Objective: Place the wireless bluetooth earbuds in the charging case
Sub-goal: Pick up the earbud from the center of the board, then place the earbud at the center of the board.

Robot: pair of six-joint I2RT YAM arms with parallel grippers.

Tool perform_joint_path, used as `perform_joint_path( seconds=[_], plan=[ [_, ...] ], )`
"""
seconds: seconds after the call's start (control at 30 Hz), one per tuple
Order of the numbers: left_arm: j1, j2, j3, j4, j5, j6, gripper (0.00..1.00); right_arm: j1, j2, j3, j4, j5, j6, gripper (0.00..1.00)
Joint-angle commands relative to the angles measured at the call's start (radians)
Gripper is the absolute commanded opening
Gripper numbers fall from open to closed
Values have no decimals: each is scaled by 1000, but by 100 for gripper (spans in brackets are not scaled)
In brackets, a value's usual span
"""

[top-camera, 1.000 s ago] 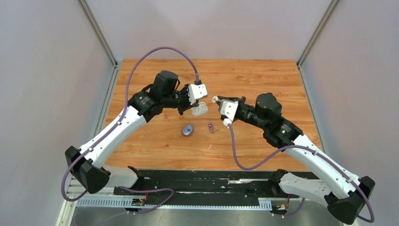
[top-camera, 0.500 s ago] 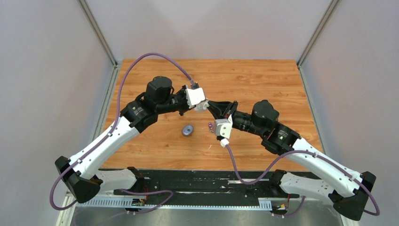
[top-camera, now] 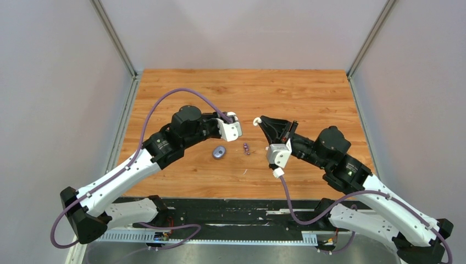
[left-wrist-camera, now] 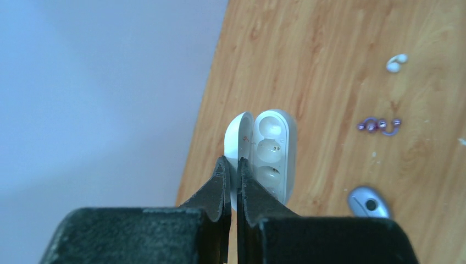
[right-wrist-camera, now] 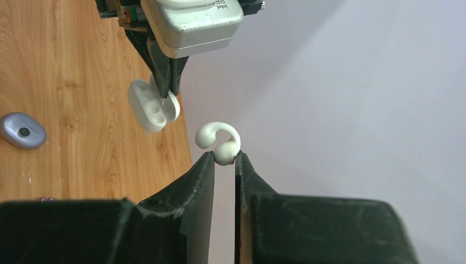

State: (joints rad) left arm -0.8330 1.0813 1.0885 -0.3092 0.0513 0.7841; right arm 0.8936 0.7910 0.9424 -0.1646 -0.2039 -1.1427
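Note:
The white charging case (left-wrist-camera: 271,155) hangs open above the table, its wells bare. My left gripper (left-wrist-camera: 237,165) is shut on the case at its lid edge. In the right wrist view the case (right-wrist-camera: 153,107) dangles from the left gripper (right-wrist-camera: 167,88). My right gripper (right-wrist-camera: 225,157) is shut on a white hooked earbud (right-wrist-camera: 220,144), held in the air a short way right of the case. From above, that earbud (top-camera: 256,120) sits at the right gripper (top-camera: 259,120) tips. Another white earbud (left-wrist-camera: 395,62) and the purple earbuds (left-wrist-camera: 379,125) lie on the table.
A closed grey-purple oval case (top-camera: 219,152) rests on the wooden table (top-camera: 308,93), with the purple earbuds (top-camera: 246,148) just right of it. Grey walls and metal rails border the table on the left, right and back.
Half a second ago the two grippers were almost touching at mid-table. They have drawn apart: the right one swung back right with its earbud, and the left one rose slightly with the case.

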Motion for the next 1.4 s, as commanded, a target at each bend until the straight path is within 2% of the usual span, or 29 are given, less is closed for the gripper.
perform_joint_path(
  seconds=[0.0, 0.3, 0.4, 0.6, 0.63, 0.77, 0.97, 1.13, 1.27, 1.37],
  plan=[
    [-17, -24, -12, 133, -108, 111, 0, 5, -33, -31, -47, 51, 23, 0],
    [-18, -6, 10, 124, -110, 83, 0, 4, -15, -42, -33, 61, 40, 0],
    [-18, 9, 28, 106, -124, 40, 0, 4, -13, -57, -60, 100, 109, 0],
    [-18, 30, 78, -22, -105, -105, 0, -62, 45, -100, -309, 126, 450, 0],
    [-18, 27, 88, -57, -97, -156, 0, -72, 119, -94, -442, 150, 536, 0],
    [-18, 14, 80, -111, -98, -209, 0, -116, 243, -46, -656, 157, 655, 0],
    [-17, -1, 40, -142, -90, -216, 0, -120, 353, -98, -789, 250, 590, 0],
    [-15, -1, 34, -150, -78, -212, 0, -119, 424, -151, -823, 316, 496, 0],
    [-13, -5, 29, -157, -67, -218, 0, -124, 465, -125, -804, 240, 500, 0],
    [-10, -10, 25, -162, -61, -225, 0, -128, 516, -102, -768, 127, 530, 0]
  ],
)
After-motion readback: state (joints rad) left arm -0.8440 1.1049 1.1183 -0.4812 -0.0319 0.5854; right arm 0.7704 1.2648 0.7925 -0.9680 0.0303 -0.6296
